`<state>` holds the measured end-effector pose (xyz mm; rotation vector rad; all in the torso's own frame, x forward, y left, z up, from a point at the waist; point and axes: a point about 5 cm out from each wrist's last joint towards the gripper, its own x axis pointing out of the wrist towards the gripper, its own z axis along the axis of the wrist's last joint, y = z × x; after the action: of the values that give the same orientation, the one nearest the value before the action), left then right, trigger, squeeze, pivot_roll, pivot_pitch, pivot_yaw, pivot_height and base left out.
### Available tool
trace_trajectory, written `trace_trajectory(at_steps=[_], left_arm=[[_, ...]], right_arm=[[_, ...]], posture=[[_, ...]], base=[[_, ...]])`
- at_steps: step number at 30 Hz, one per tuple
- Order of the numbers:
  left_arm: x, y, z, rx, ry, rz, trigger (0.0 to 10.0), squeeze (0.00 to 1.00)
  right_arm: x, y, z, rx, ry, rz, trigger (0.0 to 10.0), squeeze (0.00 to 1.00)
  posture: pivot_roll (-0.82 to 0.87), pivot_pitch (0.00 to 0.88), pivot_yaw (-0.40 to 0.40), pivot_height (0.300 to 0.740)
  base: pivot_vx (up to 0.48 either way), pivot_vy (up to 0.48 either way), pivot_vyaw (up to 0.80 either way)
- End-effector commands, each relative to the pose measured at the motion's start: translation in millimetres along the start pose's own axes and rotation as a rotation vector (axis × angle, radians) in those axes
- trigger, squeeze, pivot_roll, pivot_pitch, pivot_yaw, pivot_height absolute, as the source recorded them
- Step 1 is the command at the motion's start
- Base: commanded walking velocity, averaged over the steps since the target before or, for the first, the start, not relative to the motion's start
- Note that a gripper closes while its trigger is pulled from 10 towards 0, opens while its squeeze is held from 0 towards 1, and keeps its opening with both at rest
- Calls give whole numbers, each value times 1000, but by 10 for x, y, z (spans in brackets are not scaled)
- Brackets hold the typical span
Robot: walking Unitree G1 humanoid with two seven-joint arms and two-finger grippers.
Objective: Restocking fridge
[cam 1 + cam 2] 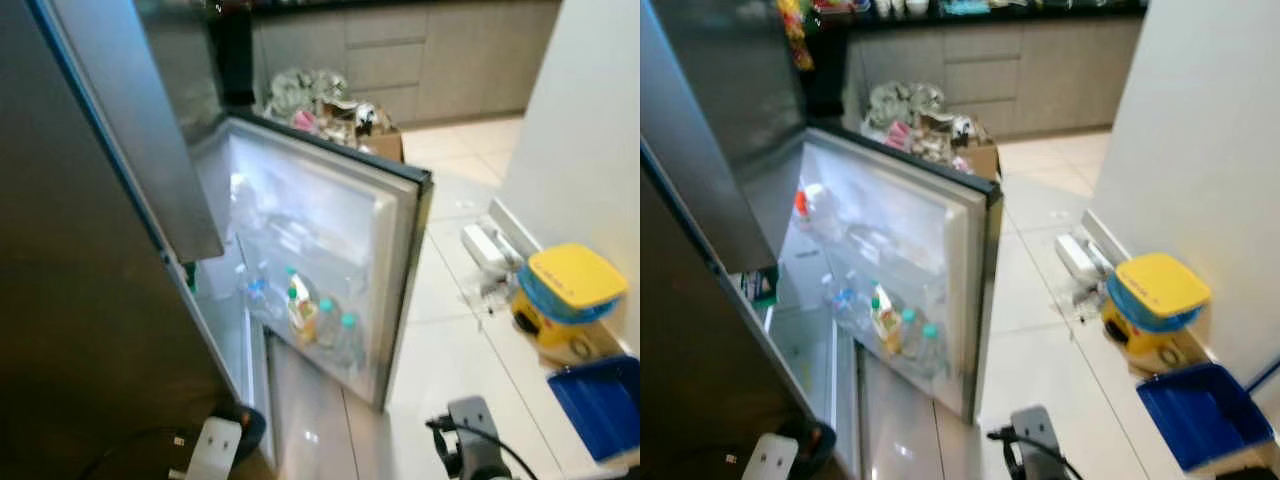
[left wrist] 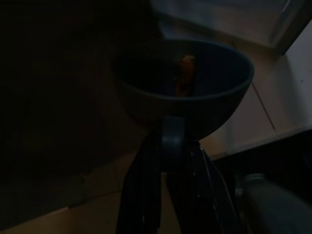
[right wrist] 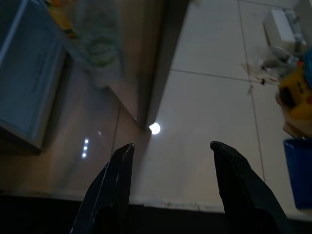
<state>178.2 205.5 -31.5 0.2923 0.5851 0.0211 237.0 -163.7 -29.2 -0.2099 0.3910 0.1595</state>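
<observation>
Bowl (image 2: 187,87), round and dark with a smooth rim, sits pinched between the fingers of my left gripper (image 2: 168,146), low at my left side; something orange lies inside it. The fridge (image 1: 90,300) stands to my left, its glossy door (image 1: 330,250) swung open, clear bottles (image 1: 320,320) ranked on the door shelf. My right gripper (image 3: 170,161) hangs spread over pale glossy floor tiles (image 3: 204,122). A yellow-lidded tub (image 1: 570,290) and blue tray (image 1: 600,400) rest by the right wall.

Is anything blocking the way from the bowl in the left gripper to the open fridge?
Nothing visible does. The left gripper holds the dark round bowl low beside the fridge, whose lower door stands wide open, its bottle-filled door shelf facing out.
</observation>
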Motion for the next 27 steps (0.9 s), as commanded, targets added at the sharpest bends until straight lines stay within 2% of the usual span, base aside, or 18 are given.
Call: trace_trajectory(at_steps=[1, 2, 5, 8, 11, 14, 15, 17, 18, 19, 20, 21, 27], left_arm=[[36, 125, 116, 0, -54, 57, 10000, 0], [36, 125, 116, 0, -54, 57, 10000, 0], [16, 138, 79, 2, -44, 59, 10000, 0], [10, 142, 75, 2, -43, 59, 10000, 0], [-12, 161, 55, 2, -33, 62, 10000, 0], [-36, 193, 17, 3, -21, 66, 10000, 0], [-36, 193, 17, 3, -21, 66, 10000, 0], [-45, 215, 1, 6, -16, 71, 10000, 0], [-45, 215, 1, 6, -16, 71, 10000, 0], [-48, 226, -3, 7, -14, 73, 10000, 0], [-49, 240, -4, 8, -12, 78, 10000, 0], [-50, 245, -3, 8, -12, 79, 10000, 0], [-69, 265, 10, 5, -15, 85, 10000, 0]], right_arm=[[-39, 103, -61, -1, 19, 50, 10000, 0], [-39, 103, -61, -1, 19, 50, 10000, 0], [-29, 194, -9, -78, -12, 129, 10000, 0], [-20, 195, 15, -92, -22, 135, 10000, 0], [52, 92, 160, -102, -70, 112, 10000, 0], [168, -126, 437, -104, -145, 105, 10000, 0], [168, -126, 437, -104, -145, 105, 10000, 0], [243, -235, 663, -92, -196, 155, 10000, 0], [243, -235, 663, -92, -196, 155, 10000, 0], [286, -278, 816, -95, -226, 207, 10000, 0], [345, -334, 1079, -117, -273, 288, 10000, 0], [373, -363, 1201, -130, -292, 318, 10000, 0], [452, -419, 1503, -169, -324, 383, 10000, 0]], posture=[[-41, 114, 33, 740], [-41, 114, 33, 740], [-41, 114, 33, 740], [-41, 119, 38, 740], [-37, 123, 42, 740], [-36, 126, 45, 740], [-36, 126, 45, 740], [-36, 126, 47, 740], [-36, 126, 47, 740], [-37, 128, 50, 740], [-38, 129, 51, 740], [-37, 131, 51, 740], [-20, 148, 58, 740]], base=[[0, 0, 0], [0, 0, 0], [0, 0, 0], [0, 0, 0], [0, 0, 0], [0, 0, 0], [0, 0, 0], [0, 0, 0], [0, 0, 0], [0, 0, 0], [0, 0, 0], [0, 0, 0], [0, 0, 0]])
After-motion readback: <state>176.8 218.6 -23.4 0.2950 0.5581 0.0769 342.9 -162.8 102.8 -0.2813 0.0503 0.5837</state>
